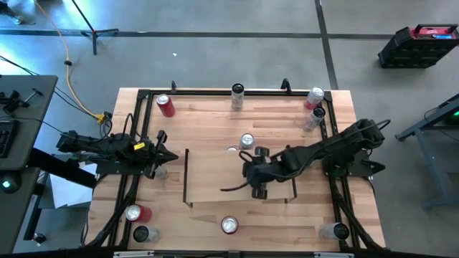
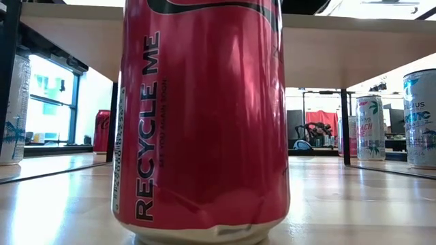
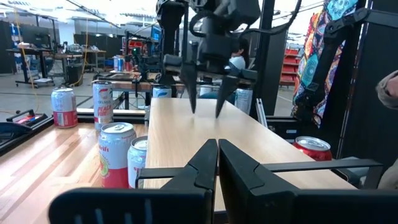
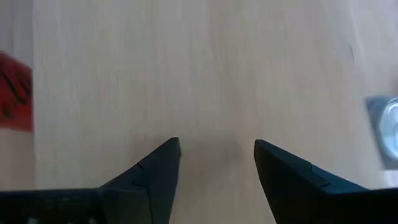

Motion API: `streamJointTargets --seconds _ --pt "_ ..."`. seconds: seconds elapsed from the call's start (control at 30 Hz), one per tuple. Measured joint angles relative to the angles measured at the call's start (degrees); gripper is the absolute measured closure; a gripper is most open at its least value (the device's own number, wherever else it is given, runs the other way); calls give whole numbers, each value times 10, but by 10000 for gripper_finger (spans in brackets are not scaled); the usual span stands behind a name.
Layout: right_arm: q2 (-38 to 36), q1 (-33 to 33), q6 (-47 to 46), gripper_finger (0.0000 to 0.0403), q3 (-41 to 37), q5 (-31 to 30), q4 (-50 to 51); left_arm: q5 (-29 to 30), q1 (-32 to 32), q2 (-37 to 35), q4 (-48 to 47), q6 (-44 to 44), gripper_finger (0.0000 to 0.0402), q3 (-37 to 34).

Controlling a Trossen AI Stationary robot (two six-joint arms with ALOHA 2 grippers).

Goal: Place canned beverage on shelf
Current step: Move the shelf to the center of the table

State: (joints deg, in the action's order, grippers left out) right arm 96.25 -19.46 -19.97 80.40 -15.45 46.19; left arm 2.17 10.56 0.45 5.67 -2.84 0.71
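Surface (image 1: 215, 122): light wood top edged by a black frame, with cans standing scattered around its edges.
Shelf (image 1: 215, 179): raised light-wood board over the middle of the surface, held up by thin black legs; its long axis runs left to right in the high view. No can is seen standing on it.
Right arm: reaches in from the right side over the shelf's right half.
Right claw (image 4: 216, 152): points straight down at bare shelf wood, fingers spread apart with nothing between them.
Left arm: is held raised at the left side of the surface.
Left claw (image 3: 217, 152): points across the shelf toward the right claw, fingers pressed together, holding nothing.
Red can (image 2: 204, 116): stands upright at the near edge of the surface, long axis vertical, filling the low view.
Silver-topped can (image 1: 247, 140): upright, just beyond the shelf's far edge, near the right claw.
Other cans: one upright at the far-left corner (image 1: 166, 105), one at the far middle (image 1: 237, 95), two at the far right (image 1: 314, 107).
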Motion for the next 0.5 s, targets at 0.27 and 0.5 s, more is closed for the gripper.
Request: streamJointTargets --seconds 0.27,0.5 --pt "-1 -5 -59 206 0 54 -16 0 0 0 0 0 396 0" --pt "-22 2 -76 206 1 34 16 0 0 0 0 0 396 0"
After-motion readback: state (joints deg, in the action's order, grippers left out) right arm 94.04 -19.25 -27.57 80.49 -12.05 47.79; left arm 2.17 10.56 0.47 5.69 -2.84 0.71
